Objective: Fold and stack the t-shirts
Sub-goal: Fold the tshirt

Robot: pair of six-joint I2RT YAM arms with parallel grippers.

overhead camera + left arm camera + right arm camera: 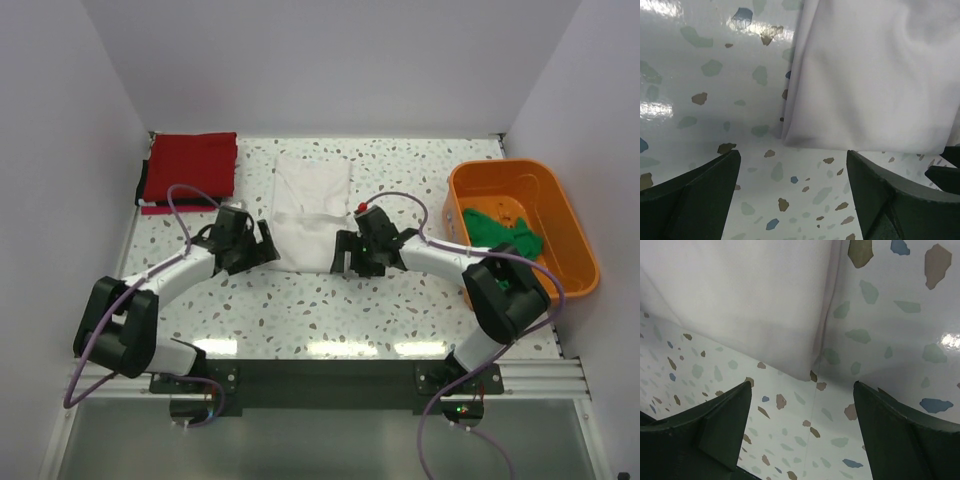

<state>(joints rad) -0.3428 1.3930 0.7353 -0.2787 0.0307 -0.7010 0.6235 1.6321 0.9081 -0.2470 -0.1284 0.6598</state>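
Red shirt (190,165) lies folded far left. White shirt (312,210) is part-folded; green shirt (502,230) lies unfolded in the tub (573,222). Left gripper (262,248) and right gripper (345,258) gape wide, empty.

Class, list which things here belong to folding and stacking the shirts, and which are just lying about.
Job: white shirt, red shirt, green shirt, dark shirt, left gripper, right gripper, orange tub.
Lying about: nothing.
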